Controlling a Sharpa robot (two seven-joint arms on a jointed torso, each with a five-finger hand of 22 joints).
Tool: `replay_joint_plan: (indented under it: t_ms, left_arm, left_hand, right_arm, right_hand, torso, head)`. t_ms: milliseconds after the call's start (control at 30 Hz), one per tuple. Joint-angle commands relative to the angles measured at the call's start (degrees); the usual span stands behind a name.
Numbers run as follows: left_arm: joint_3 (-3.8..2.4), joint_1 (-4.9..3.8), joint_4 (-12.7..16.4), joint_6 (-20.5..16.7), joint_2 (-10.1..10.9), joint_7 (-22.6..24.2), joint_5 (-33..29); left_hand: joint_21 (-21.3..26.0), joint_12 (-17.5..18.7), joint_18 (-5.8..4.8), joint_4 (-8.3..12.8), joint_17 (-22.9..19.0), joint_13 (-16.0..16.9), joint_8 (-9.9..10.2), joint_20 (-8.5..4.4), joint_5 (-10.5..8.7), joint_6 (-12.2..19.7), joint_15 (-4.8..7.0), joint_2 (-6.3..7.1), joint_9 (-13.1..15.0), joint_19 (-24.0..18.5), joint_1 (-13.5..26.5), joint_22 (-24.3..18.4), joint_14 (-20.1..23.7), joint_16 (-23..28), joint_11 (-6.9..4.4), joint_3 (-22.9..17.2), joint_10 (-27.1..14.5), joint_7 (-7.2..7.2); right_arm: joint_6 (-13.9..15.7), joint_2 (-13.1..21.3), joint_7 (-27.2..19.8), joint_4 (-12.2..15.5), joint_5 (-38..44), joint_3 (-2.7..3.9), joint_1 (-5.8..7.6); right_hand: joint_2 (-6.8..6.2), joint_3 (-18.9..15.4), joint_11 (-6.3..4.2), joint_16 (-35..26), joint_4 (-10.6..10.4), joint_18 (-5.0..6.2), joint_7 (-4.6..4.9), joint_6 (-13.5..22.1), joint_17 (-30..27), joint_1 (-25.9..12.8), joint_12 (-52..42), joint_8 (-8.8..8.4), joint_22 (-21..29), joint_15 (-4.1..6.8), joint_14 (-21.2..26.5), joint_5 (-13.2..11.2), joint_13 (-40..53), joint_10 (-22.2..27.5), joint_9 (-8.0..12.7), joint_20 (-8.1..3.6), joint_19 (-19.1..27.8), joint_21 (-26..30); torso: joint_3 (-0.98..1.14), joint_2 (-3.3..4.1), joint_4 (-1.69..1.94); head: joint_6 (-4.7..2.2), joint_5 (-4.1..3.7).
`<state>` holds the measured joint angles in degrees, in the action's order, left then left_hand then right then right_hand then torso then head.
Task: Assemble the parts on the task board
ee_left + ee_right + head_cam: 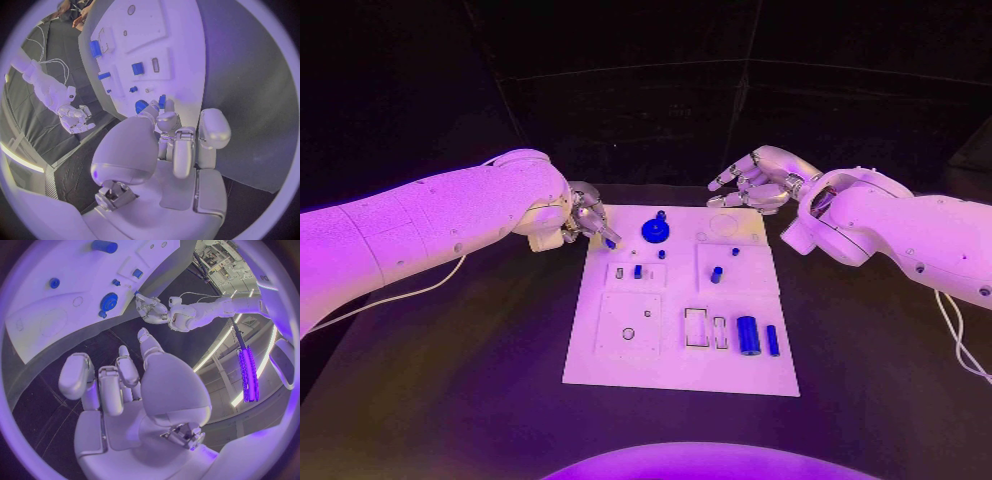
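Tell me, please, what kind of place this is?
Most likely a robotics lab or test cell. A white task board with small blue parts lies on a black table, dark panels enclose it, and the right wrist view shows light strips and equipment racks behind.

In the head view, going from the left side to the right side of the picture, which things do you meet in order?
Left arm → left robot hand → round blue part on the task board → blue cylinder → right robot hand → right arm.
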<state>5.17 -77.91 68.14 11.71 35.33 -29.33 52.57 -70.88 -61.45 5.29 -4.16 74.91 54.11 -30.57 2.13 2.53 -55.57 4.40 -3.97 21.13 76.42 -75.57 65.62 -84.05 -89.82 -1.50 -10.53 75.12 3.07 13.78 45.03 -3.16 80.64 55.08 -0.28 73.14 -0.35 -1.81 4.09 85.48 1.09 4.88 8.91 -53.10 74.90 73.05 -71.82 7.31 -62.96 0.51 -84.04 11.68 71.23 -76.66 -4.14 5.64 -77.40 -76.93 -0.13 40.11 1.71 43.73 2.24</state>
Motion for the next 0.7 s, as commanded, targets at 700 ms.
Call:
replay_joint_plan:
  t_ms: [700]
  left_arm:
    - [0.63, 3.15, 14.60, -13.60, 6.81, 0.74, 5.40]
  left_hand:
    - [-1.13, -0.39, 0.16, 7.36, 15.09, 0.60, -1.89, -0.59, 0.21, 0.27, 0.46, 2.27, 3.07, 1.15, 4.23, 1.84, -5.95, -0.18, -0.26, -12.70, 1.44, -0.67]
  right_arm:
    - [-0.47, -0.04, -0.42, -0.24, 0.07, 0.03, 0.12]
  right_hand:
    - [0.87, -0.41, -0.14, -0.39, -0.08, 0.54, 0.06, 0.34, 4.48, 0.11, 0.16, 0.31, 0.11, -0.05, -3.58, 0.28, -0.08, 0.33, 0.03, -0.03, 0.37, 0.23]
  torso:
    - [-0.05, 0.03, -0.09]
  head:
    - [0.16, 0.74]
